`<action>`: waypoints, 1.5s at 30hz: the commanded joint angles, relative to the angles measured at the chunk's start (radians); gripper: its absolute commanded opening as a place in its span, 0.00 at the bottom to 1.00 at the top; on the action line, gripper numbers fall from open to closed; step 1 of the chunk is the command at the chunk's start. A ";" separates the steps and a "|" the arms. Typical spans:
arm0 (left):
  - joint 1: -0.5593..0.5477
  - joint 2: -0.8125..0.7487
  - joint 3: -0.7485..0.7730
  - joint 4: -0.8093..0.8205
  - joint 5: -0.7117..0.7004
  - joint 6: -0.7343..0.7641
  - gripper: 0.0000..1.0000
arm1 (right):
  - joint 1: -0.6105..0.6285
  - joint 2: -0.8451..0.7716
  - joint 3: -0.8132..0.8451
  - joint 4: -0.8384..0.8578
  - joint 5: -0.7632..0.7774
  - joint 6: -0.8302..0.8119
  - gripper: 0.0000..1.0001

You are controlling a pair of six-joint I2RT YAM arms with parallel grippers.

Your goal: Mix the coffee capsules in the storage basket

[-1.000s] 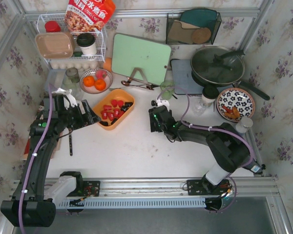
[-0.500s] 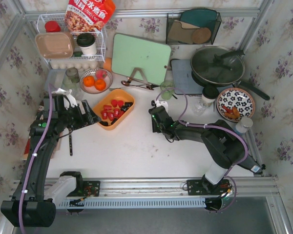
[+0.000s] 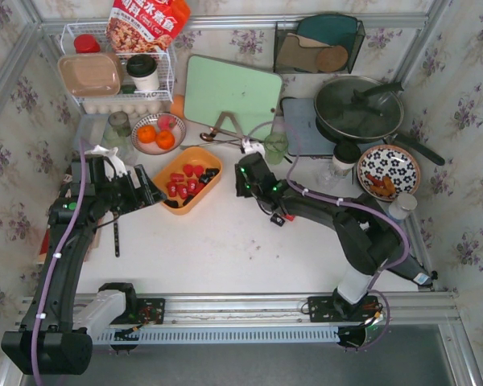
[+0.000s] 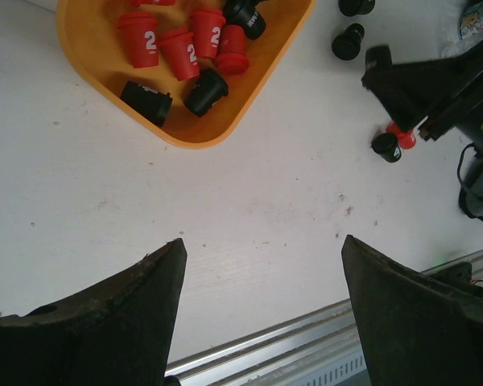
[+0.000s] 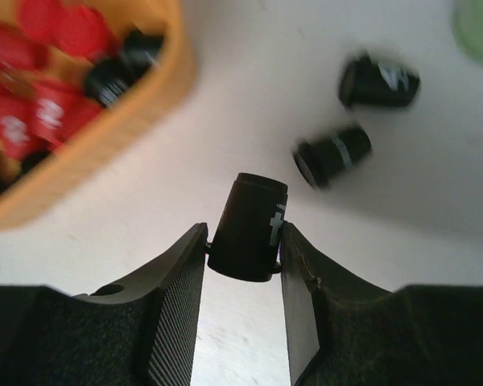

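A: State of the right gripper (image 5: 243, 241)?

B: Closed on one black capsule (image 5: 253, 211), pinched near its lower end in the wrist view, slightly tilted. Hangs over bare white table (image 5: 249, 121), mid-frame.

A: Whereabouts of the storage basket (image 5: 149, 104)?

B: Upper left of the right wrist view; left of centre from above. Holds red and black coffee capsules (image 4: 181, 48), reds bunched in the middle, blacks mostly toward the edges. Also two more black capsules (image 5: 332, 154) loose on the table, upper right of that wrist view, well apart from the basket.

A: And the left gripper (image 4: 262, 269)?

B: Spread wide, nothing between the fingers. Parked over the table, below the basket's corner in its own view.

A: Step in hand, best guess?

B: Carrying the black one over to the basket.

A: Tips for doing it well?

B: Lift enough to pass above the rim, not into it. Travel toward the upper left. Aim for the red cluster in the middle, away from other blacks, for a real mix. Let go low, to avoid a bounce out of a shallow tray. No sharp wrist turns with a tilted, end-on pinch; likely to slip.

A: Hazards?

B: Clipping the rim and shoving the basket. Knocking the loose pair farther off.
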 commanded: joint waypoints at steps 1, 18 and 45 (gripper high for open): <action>0.003 -0.004 -0.001 0.027 0.023 -0.009 0.81 | 0.016 0.050 0.140 0.029 -0.039 -0.070 0.32; 0.008 -0.003 -0.003 0.028 0.027 -0.010 0.81 | 0.040 0.516 0.642 0.207 -0.071 -0.334 0.53; 0.013 0.007 -0.007 0.032 0.030 -0.016 0.81 | 0.053 -0.083 0.003 0.128 0.124 -0.222 0.76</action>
